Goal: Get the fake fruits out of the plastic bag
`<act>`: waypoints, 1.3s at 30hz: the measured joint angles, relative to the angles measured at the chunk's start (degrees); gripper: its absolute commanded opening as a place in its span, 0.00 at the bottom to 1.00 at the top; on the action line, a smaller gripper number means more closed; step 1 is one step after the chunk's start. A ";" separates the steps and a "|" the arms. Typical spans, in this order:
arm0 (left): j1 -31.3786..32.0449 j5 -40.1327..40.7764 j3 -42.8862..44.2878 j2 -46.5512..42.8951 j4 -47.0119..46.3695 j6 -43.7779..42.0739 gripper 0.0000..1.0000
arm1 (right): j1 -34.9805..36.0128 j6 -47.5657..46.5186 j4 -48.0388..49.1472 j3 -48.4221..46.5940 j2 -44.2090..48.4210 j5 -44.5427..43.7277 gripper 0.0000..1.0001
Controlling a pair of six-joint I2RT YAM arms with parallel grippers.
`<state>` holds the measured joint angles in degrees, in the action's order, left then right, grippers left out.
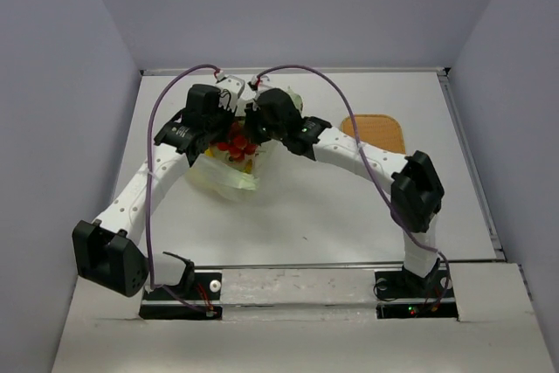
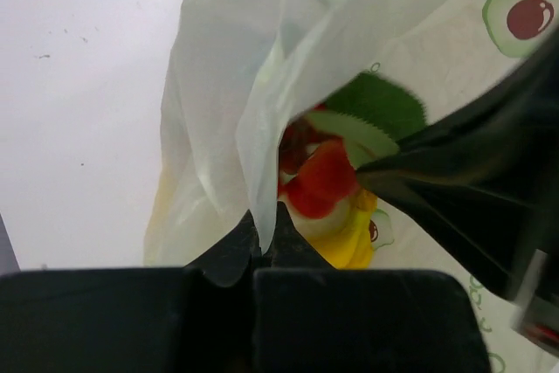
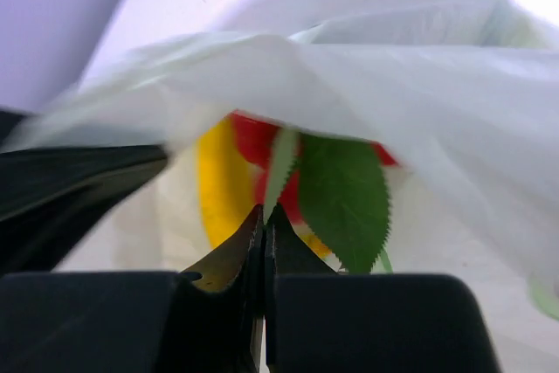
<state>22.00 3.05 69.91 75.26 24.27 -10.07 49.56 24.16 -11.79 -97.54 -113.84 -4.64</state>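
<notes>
- At the far left-centre of the table (image 1: pixel 349 216), both arms converge on the plastic bag (image 1: pixel 229 179). Its mouth is raised, and the orange woven mat (image 1: pixel 377 134) lies well apart to the right.
- Left gripper (image 2: pixel 264 231): jaws together, clamped on a fold of the bag's rim and holding the mouth open.
- Right gripper (image 3: pixel 264 226): jaws together inside the mouth, at the tip of a narrow pale leaf (image 3: pixel 279 163). Whether the leaf is actually caught cannot be told.
- Contents: the fake fruits are all inside the bag. A red fruit (image 3: pixel 253 135), a yellow banana (image 3: pixel 214 183) and a broad green leaf (image 3: pixel 345 198) show just beyond the fingertips.
- Risk 1: a grip on the leaf alone is thin. The leaf may slip or tear away under the fruit's weight on lifting.
- Risk 2: loose film drapes just above the right fingers. If caught, the bag would rise with the fruit.
- Risk 3: the grippers work very close together. A careless withdrawal could knock the left hold loose and close the mouth.
</notes>
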 measured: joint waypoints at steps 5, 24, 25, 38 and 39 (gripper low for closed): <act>-0.13 0.57 0.00 0.00 -1.27 -0.20 0.00 | 0.00 -1.68 0.24 -0.02 8.87 1.03 0.01; -1.11 3.58 8.63 5.42 -2.64 0.79 0.00 | -0.13 -5.60 -3.58 -4.09 21.11 7.93 0.01; -1.20 3.89 9.01 6.05 -2.75 0.85 0.00 | -0.13 -5.79 -3.58 -4.68 22.32 7.76 0.01; -1.57 4.48 11.23 8.90 -3.54 1.55 0.00 | -2.71 -12.48 -1.90 -1.92 38.66 -14.60 0.01; -1.57 4.48 11.23 8.90 -3.54 1.55 0.00 | -5.25 -13.29 -1.73 0.92 39.78 -17.35 0.01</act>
<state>20.43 7.53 81.14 84.16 20.73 -8.51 44.31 10.87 -13.52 -96.62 -74.06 -22.00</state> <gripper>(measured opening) 0.037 0.022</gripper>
